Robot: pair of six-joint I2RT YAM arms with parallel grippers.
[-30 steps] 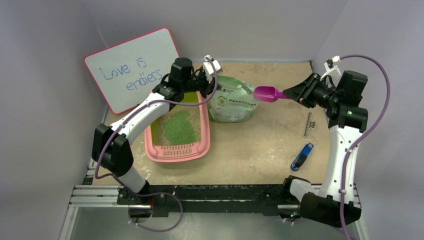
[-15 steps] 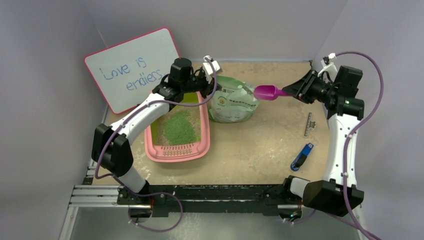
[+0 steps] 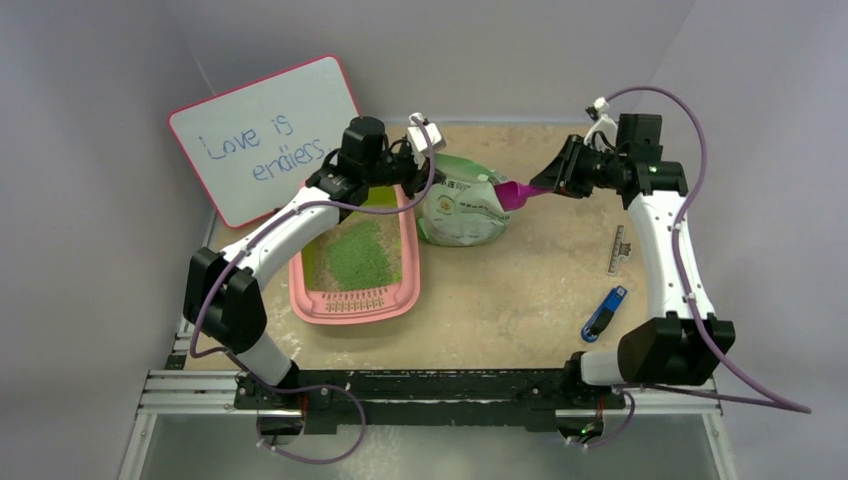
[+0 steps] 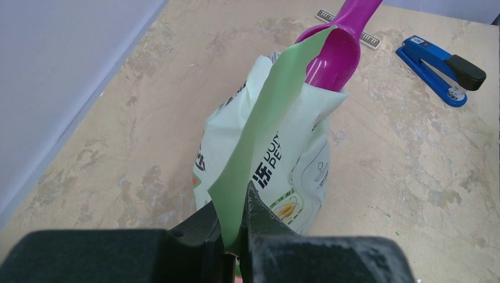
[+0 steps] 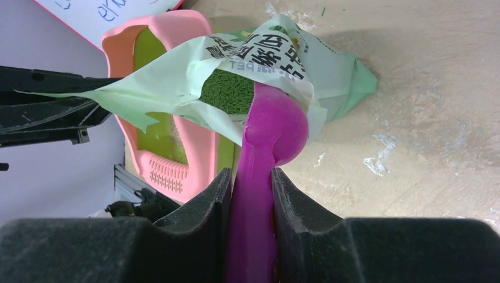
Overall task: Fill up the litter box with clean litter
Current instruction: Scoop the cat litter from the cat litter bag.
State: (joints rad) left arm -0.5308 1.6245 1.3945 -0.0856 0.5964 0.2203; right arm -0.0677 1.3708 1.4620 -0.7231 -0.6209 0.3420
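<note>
The pink litter box (image 3: 352, 300) lies left of centre with a heap of green clean litter (image 3: 355, 250) in it beside some beige granules. To its right stands the pale green bag (image 3: 462, 208). My left gripper (image 4: 236, 219) is shut on the bag's torn top edge (image 4: 259, 135) and holds the mouth up. The right gripper (image 5: 250, 183) is shut on the handle of a magenta scoop (image 5: 276, 127). The scoop's bowl is tipped down into the bag's mouth, against the green litter (image 5: 227, 91) inside.
A whiteboard (image 3: 265, 140) leans on the back left wall behind the box. At the right of the table lie a blue stapler (image 3: 605, 312) and a small ruler (image 3: 620, 250). Walls close in on both sides.
The right arm has swung left and tipped the scoop down from level in the air into the bag's mouth. The left arm and the bag's edge have not moved.
</note>
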